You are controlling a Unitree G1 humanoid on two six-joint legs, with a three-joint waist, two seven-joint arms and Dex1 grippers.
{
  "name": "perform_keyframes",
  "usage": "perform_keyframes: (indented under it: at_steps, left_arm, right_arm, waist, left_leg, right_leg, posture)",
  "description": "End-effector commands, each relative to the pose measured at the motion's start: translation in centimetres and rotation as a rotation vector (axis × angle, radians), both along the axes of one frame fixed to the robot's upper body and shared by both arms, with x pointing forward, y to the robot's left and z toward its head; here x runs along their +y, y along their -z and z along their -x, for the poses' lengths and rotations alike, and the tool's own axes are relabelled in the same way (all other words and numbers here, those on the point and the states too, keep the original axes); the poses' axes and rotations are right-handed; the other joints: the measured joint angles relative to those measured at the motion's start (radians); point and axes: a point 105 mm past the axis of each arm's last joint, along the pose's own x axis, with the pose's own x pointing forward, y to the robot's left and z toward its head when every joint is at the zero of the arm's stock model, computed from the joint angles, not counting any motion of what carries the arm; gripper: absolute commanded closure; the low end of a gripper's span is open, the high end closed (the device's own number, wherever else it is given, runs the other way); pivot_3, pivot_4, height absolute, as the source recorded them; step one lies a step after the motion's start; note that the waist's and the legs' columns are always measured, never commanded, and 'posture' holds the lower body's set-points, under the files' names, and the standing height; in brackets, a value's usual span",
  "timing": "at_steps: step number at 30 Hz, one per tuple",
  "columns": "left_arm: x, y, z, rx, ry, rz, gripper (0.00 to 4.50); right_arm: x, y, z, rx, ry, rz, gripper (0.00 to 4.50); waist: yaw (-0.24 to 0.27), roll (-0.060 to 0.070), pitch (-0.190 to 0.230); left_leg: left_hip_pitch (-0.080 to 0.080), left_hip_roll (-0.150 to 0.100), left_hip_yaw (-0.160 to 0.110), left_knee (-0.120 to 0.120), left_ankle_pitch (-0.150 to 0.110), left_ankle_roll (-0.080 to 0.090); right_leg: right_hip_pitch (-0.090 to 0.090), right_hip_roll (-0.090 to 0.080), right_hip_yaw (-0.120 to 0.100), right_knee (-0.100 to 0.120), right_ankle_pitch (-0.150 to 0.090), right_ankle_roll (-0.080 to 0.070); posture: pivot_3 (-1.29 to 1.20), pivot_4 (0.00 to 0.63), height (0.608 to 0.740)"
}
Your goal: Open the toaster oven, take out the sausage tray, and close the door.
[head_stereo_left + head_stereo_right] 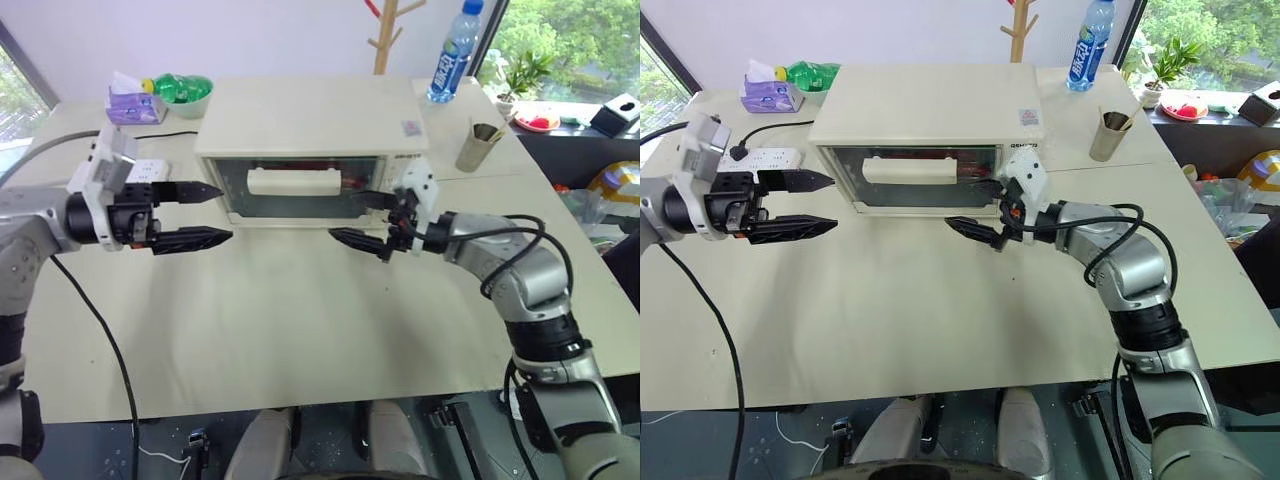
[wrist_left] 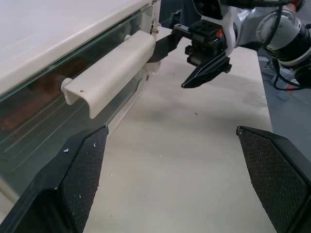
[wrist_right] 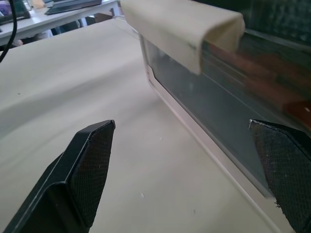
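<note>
Counting from my remote seat: one toaster oven (image 1: 310,140), one door (image 1: 295,190), two grippers. Oven sits toward the back middle of the bench (image 1: 300,320), door shut, its white bar handle (image 1: 293,181) across the glass. Red stuff shows behind the glass, so I'm reading that as the sausage tray (image 3: 272,73) inside, but I can't count sausages through it. Left gripper (image 1: 205,213) hovers just off the oven's left front corner, jaws wide, nothing in them. Right gripper (image 1: 362,218) is at the door's right end, jaws wide too, upper finger up by the glass near the handle's end, can't tell if it's touching. Further back: one blue-label bottle (image 1: 455,52), one cup (image 1: 480,146) with sticks in it, one tissue pack (image 1: 133,102).
</note>
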Motion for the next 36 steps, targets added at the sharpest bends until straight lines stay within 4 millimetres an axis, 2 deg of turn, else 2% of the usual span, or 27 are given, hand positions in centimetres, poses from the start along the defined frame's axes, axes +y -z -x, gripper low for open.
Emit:
perform_keyframes:
  at_steps: [1,9,20,25,30,33,36]
  left_arm:
    - [0.3,-1.3,-0.1,-0.061,-0.008,-0.012,0.07]
    - [0.5,-1.1,-1.0,-0.059,-0.023,-0.003,0.07]
    - [-0.1,-2.3,-3.3,-0.092,-0.034,0.037,0.07]
    - [-0.7,-3.5,-4.3,-0.096,-0.022,0.086,0.07]
    - [-1.1,-3.8,-5.0,-0.092,-0.004,0.090,0.07]
    - [-1.5,-3.7,-5.4,-0.081,0.014,0.097,0.92]
    - [-1.8,-3.2,-5.9,-0.078,0.016,0.074,2.42]
  right_arm:
    - [1.3,-2.2,0.3,-0.075,-0.062,-0.022,0.00]
    - [3.4,-3.8,1.5,-0.103,-0.152,-0.053,0.00]
    - [4.0,-2.7,3.8,-0.072,-0.178,-0.064,0.00]
    - [3.6,-1.4,4.5,-0.046,-0.163,-0.049,0.00]
    - [3.3,-0.1,5.4,-0.009,-0.154,-0.041,0.00]
    - [3.0,0.5,5.6,0.011,-0.133,-0.042,0.00]
    - [2.8,0.8,5.6,0.020,-0.118,-0.040,0.00]
  waist:
    - [0.000,0.000,0.000]
    - [-0.003,0.000,0.000]
    - [-0.003,0.000,0.000]
    - [-0.003,-0.001,0.000]
    - [-0.001,-0.002,-0.001]
    - [-0.001,-0.002,-0.001]
    - [-0.002,-0.002,-0.001]
  left_leg:
    - [0.000,0.001,0.000,0.000,0.000,0.000]
    - [0.000,0.002,0.002,0.000,0.000,0.000]
    - [0.000,0.002,0.006,0.000,0.000,-0.001]
    - [0.000,0.002,0.010,0.000,0.000,-0.001]
    - [0.001,0.003,0.013,0.000,0.000,-0.001]
    - [0.001,0.003,0.014,0.001,0.000,-0.001]
    - [0.001,0.003,0.015,0.002,0.000,-0.001]
  right_leg:
    - [0.000,0.001,0.000,0.000,0.000,-0.001]
    - [-0.002,0.003,0.002,0.000,0.001,-0.001]
    - [-0.005,0.003,0.006,0.007,0.001,-0.001]
    - [-0.007,0.003,0.008,0.009,0.001,-0.001]
    - [-0.007,0.003,0.009,0.009,0.001,-0.001]
    - [-0.007,0.003,0.009,0.009,0.001,0.000]
    - [-0.007,0.003,0.010,0.009,0.002,0.000]
  posture:
    - [0.00,0.150,0.739]
    - [0.00,0.150,0.739]
    - [0.00,0.150,0.739]
    - [0.00,0.150,0.739]
    - [0.00,0.150,0.739]
    - [0.00,0.150,0.739]
    - [0.00,0.150,0.739]
